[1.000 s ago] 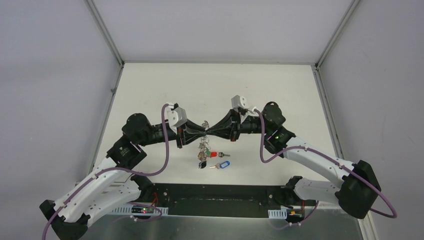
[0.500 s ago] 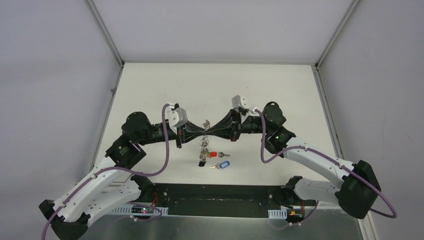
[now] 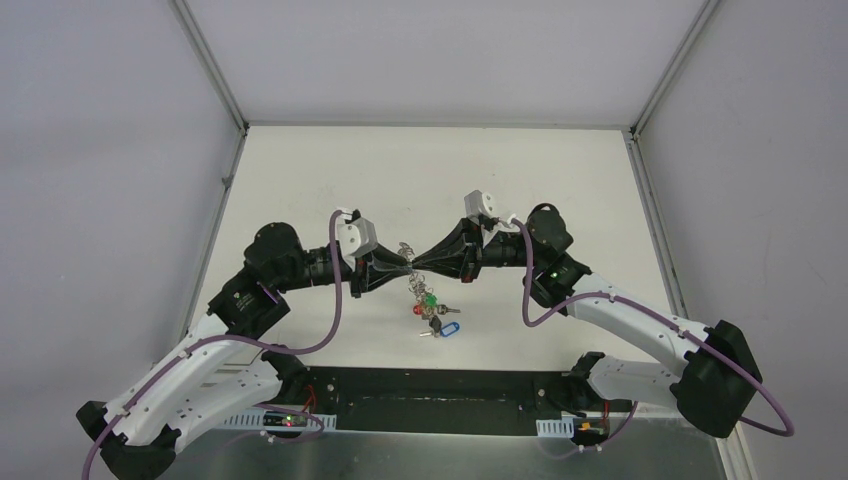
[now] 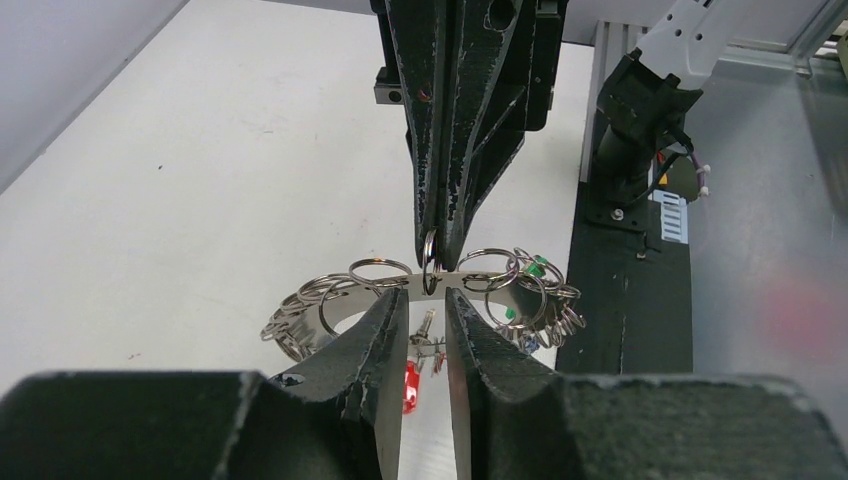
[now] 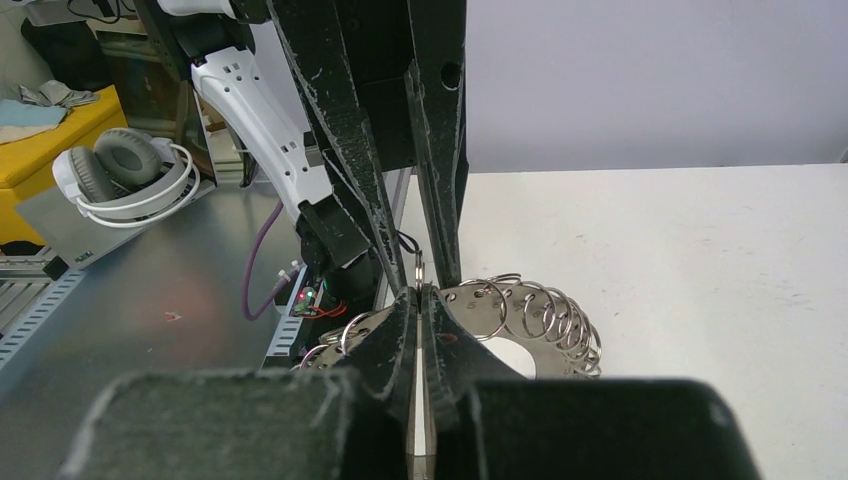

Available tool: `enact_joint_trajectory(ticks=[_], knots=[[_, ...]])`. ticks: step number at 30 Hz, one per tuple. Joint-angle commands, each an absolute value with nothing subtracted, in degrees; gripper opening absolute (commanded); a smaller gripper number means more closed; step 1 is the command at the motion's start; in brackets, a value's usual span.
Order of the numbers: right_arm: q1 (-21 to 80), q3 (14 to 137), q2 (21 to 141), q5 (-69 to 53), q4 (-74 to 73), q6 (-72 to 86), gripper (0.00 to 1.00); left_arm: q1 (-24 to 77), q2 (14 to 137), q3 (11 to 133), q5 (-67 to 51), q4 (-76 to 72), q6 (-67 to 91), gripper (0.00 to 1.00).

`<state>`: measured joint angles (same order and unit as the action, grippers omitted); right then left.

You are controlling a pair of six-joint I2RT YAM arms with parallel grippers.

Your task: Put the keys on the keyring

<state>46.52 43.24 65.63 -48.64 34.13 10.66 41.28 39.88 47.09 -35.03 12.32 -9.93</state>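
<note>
- Grey keyring (image 4: 490,282) up off table (image 3: 560,180), right gripper (image 5: 417,298) clamped on its rim
- left gripper (image 4: 427,300) jaws slightly apart, tips at same rim spot
- red-tag key (image 3: 418,310) under ring, blue-tag key (image 3: 447,327) on table beside

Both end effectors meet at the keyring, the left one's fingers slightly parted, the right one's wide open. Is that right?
Not quite: the right end effector is shut, pinching the keyring at its rim, as the right wrist view shows. The left end effector does have its fingers slightly parted there.
</note>
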Motion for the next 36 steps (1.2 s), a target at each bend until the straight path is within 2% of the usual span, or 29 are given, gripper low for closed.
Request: enact_joint_trajectory(ticks=[1, 5, 16, 20, 22, 23, 31, 33, 34, 36], knots=[[46.42, 44.56, 63.71, -48.95, 40.00, 11.34, 0.00, 41.63, 40.22, 49.29, -35.44, 11.90, -10.73, 0.21], [46.42, 44.47, 63.88, -49.03, 39.99, 11.34, 0.00, 41.61, 40.43, 49.77, -36.07, 11.20, -10.31, 0.26], [46.48, 44.38, 64.06, -49.13, 40.00, 11.52, 0.00, 41.66, 40.18, 49.41, -36.83, 7.78, -8.47, 0.23], [46.42, 44.37, 64.13, -49.26, 40.02, 11.69, 0.00, 41.66, 40.26, 49.30, -36.70, 7.43, -8.27, 0.13], [46.41, 44.31, 64.24, -49.31, 39.99, 11.70, 0.00, 41.66, 40.45, 49.30, -36.63, 6.96, -7.91, 0.01], [46.45, 44.23, 64.29, -49.37, 39.99, 11.82, 0.00, 41.64, 40.60, 49.24, -36.91, 6.80, -7.83, 0.00], [46.41, 43.79, 64.50, -49.01, 39.85, 11.84, 0.00, 41.66, 41.02, 50.09, -38.03, 6.69, -6.94, 0.00], [46.45, 43.77, 64.46, -48.83, 39.81, 11.80, 0.00, 41.64, 41.18, 50.20, -37.97, 6.55, -6.63, 0.20], [46.43, 43.85, 64.54, -48.79, 39.81, 11.78, 0.00, 41.66, 41.35, 50.31, -38.09, 6.54, -6.51, 0.23], [46.41, 43.99, 64.60, -48.78, 39.81, 11.84, 0.00, 41.66, 41.52, 50.34, -38.42, 6.50, -6.44, 0.20]])
